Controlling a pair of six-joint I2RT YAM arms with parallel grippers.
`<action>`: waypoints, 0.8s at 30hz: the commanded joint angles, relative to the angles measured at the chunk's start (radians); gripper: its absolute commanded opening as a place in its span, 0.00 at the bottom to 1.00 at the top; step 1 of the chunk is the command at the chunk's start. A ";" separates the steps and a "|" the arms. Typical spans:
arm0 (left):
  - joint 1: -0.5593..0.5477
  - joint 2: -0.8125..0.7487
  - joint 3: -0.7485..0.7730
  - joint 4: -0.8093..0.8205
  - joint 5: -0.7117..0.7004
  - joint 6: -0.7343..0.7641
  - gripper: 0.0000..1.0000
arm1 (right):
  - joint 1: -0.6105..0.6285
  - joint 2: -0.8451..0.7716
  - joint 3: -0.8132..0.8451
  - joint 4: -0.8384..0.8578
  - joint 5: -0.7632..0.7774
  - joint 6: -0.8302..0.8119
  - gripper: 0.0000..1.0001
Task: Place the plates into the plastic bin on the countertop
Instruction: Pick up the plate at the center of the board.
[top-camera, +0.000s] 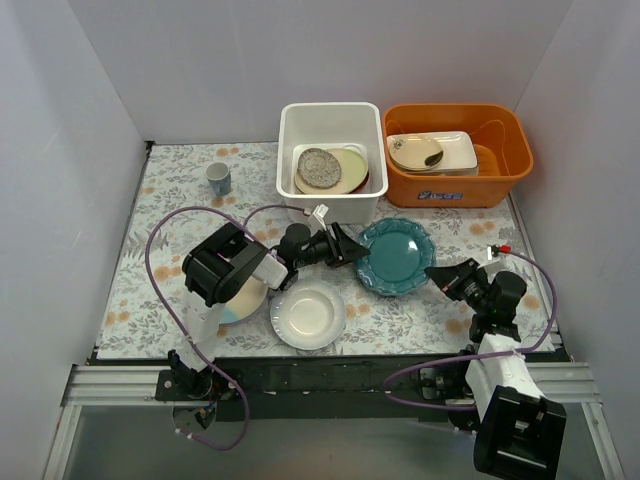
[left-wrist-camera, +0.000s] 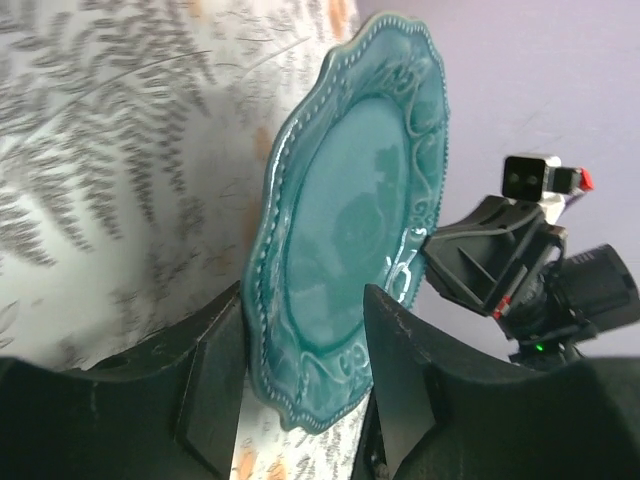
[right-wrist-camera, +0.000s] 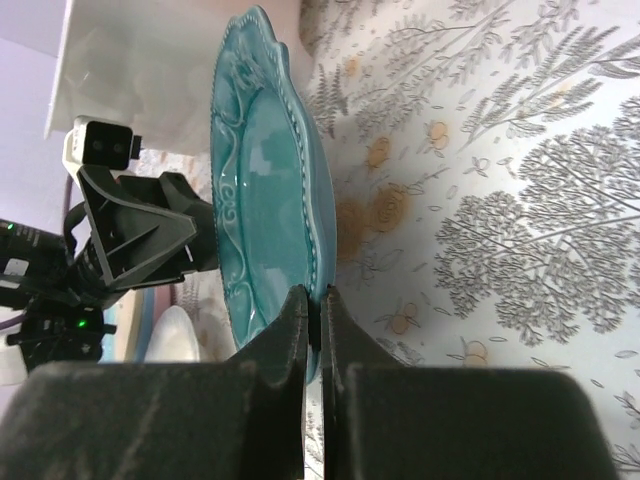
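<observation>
**Left jaws (left wrist view).** The two fingers (left-wrist-camera: 400, 380) stand partly apart and straddle the near rim of the teal plate (left-wrist-camera: 350, 230), one finger on each face of it. The hold looks released rather than clenched. Whether either finger presses the rim cannot be told.

**Right jaws (right wrist view).** The fingers (right-wrist-camera: 275, 400) are closed to a thin slit, and the slit meets the opposite rim of the same plate. Whether the rim is nipped in the slit or only touched by the tips cannot be told.

**Overhead view.**
- The plate is held up above the counter (top-camera: 180, 200) between the two sets of jaws.
- The left arm (top-camera: 225, 265) reaches the plate from one side and the right arm (top-camera: 495, 300) from the other.
- Beyond the left jaws, near the plate's far rim, stands the white plastic bin (top-camera: 330, 108). It holds a woven plate (top-camera: 318, 168) lying on a cream plate (top-camera: 354, 170).
- Beyond the right jaws stands an orange tub (top-camera: 500, 130) with a white rectangular dish (top-camera: 458, 150) and a beige bowl (top-camera: 415, 150) in it.
- Behind the left jaws, toward the arm bases, a white plate (top-camera: 308, 314) lies on the counter.
- Beside the white plate, a pale plate (top-camera: 245, 300) shows partly under the left arm.
- A small mug (top-camera: 219, 178) stands well off to the left of the left jaws.
</observation>
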 joint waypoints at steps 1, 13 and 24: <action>-0.086 -0.048 0.102 0.235 0.257 -0.052 0.45 | 0.033 0.012 -0.157 0.124 -0.221 0.037 0.01; -0.089 -0.075 0.111 0.152 0.248 -0.012 0.00 | 0.028 -0.035 -0.151 0.101 -0.227 0.037 0.01; -0.089 -0.114 0.092 0.118 0.237 0.011 0.00 | 0.028 -0.025 -0.154 0.104 -0.225 0.033 0.01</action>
